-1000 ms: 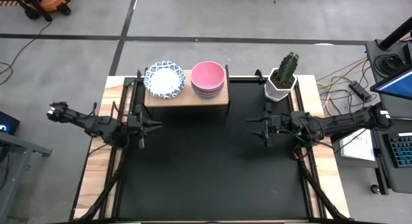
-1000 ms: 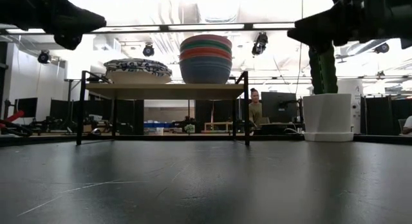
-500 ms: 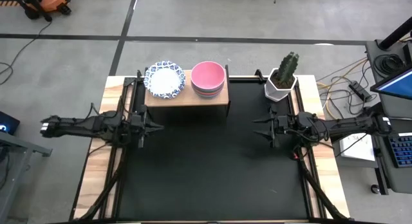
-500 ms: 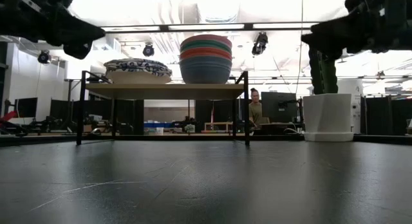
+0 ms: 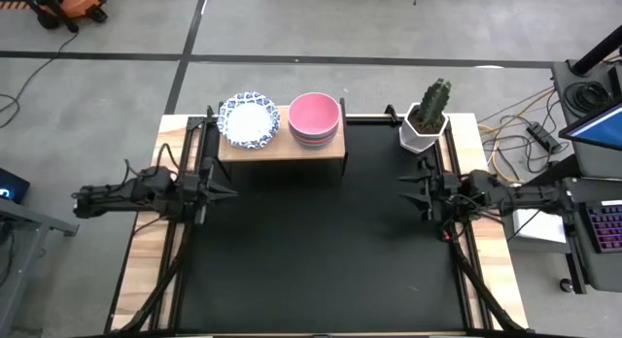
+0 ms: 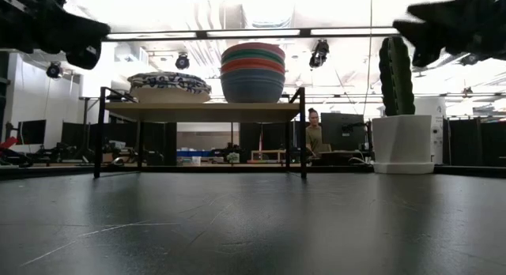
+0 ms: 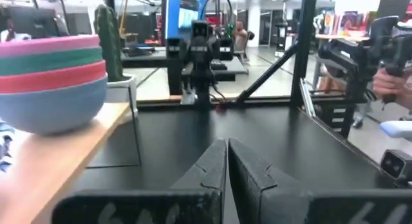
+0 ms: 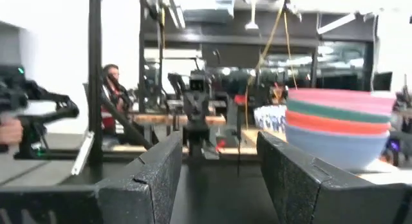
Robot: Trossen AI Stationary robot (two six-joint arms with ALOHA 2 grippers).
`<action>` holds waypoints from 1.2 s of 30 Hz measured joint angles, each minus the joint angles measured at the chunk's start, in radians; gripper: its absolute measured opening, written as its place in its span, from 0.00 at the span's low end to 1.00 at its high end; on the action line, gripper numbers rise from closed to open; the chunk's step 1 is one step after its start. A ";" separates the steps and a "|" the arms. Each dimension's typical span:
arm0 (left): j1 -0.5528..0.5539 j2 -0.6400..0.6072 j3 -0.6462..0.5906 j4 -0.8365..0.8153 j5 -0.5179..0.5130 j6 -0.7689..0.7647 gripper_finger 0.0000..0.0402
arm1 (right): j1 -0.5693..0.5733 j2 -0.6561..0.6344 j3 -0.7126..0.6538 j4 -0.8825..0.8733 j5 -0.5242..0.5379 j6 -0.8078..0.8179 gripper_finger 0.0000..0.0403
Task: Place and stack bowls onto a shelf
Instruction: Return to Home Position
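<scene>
Two bowl stacks rest by their bases on the light-wood shelf (image 5: 282,149) at the far edge. The white, blue-rimmed stack (image 5: 249,120) is on its left half. The plain stack (image 5: 314,118), pink on top and grey-blue at the base (image 6: 253,72), is on its right half. My left gripper (image 5: 226,192) hovers shut over the mat's left edge, in front of the shelf's left end; its fingers meet in the left wrist view (image 7: 226,150). My right gripper (image 5: 406,190) hovers open near the mat's right edge, with a wide gap in the right wrist view (image 8: 219,153).
A white pot with a cactus (image 5: 428,119) stands on the far right corner, just beyond my right gripper. The black mat (image 5: 321,251) covers the table in front of the shelf. A person (image 6: 314,133) sits in the room behind, and a hand holding a device (image 7: 386,76) shows off the table.
Both grippers have drawn back from the table's middle, the right one toward the right edge and the left one slightly toward the left edge. The bowl stacks have stayed still.
</scene>
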 joint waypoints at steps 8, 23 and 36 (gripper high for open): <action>0.001 -0.008 -0.117 0.050 0.001 -0.064 0.00 | 0.000 -0.035 -0.003 -0.118 -0.007 -0.019 0.43; 0.000 0.006 -0.144 0.061 -0.007 -0.241 0.00 | 0.000 -0.034 -0.004 -0.246 0.105 -0.056 0.30; 0.000 0.007 -0.144 0.059 -0.008 -0.239 0.00 | 0.000 -0.028 -0.004 -0.269 0.144 0.112 0.33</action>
